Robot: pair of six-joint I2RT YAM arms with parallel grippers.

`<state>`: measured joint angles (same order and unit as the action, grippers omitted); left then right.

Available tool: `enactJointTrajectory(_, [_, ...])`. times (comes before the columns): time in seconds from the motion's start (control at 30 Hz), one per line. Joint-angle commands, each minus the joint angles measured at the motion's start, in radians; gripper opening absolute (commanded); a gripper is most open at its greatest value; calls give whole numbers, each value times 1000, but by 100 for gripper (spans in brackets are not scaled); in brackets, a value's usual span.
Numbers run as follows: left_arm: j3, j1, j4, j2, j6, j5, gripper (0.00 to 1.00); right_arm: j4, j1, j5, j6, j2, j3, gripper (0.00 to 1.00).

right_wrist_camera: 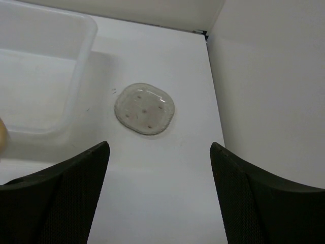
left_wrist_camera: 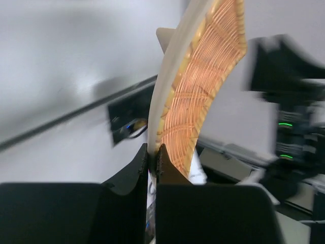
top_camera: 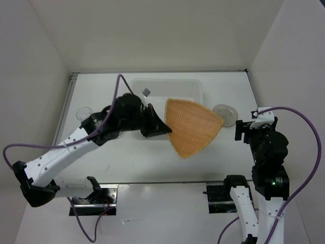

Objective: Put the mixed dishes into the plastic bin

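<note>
My left gripper [top_camera: 161, 127] is shut on the left edge of the orange-tan ribbed plate [top_camera: 193, 126] and holds it in the air over the front right corner of the plastic bin [top_camera: 172, 87]. In the left wrist view the plate [left_wrist_camera: 203, 86] stands edge-on between the closed jaws of the gripper [left_wrist_camera: 154, 152]. A greyish saucer [top_camera: 224, 113] lies on the table right of the bin. My right gripper [top_camera: 255, 121] is open and empty, just short of that saucer [right_wrist_camera: 144, 108], which lies ahead between its spread fingers [right_wrist_camera: 81, 173]. A clear cup [top_camera: 84, 113] stands far left.
A small grey part of my left wrist shows over the bin at its left. The bin's near right corner [right_wrist_camera: 81, 61] is left of the saucer. White enclosure walls close in the table at the back and sides; the right wall [right_wrist_camera: 269, 91] is close to the right gripper.
</note>
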<state>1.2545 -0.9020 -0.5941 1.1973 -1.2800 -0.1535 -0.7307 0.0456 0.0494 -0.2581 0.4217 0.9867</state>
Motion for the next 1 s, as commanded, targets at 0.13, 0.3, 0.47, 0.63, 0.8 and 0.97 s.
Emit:
enactJointTrajectory(0.13, [342, 264, -40, 252, 159, -3, 0, 249, 0, 10, 20, -15, -118, 85])
enactJointTrajectory(0.3, [267, 364, 95, 404, 91, 54, 0, 258, -9, 20, 20, -34, -129, 85])
enactJointTrajectory(0.47, [321, 376, 135, 525, 4, 118, 0, 267, -19, 29, 30, -57, -138, 87])
enactJointTrajectory(0.63, [488, 367, 112, 676, -24, 195, 0, 287, -55, 38, 30, -110, -158, 88])
enactJointTrajectory(0.8, [511, 345, 132, 775, -117, 184, 0, 297, -98, 60, 30, -141, -177, 88])
enactJointTrajectory(0.97, [415, 345, 171, 789, -180, 173, 0, 297, -98, 69, 30, -150, -177, 90])
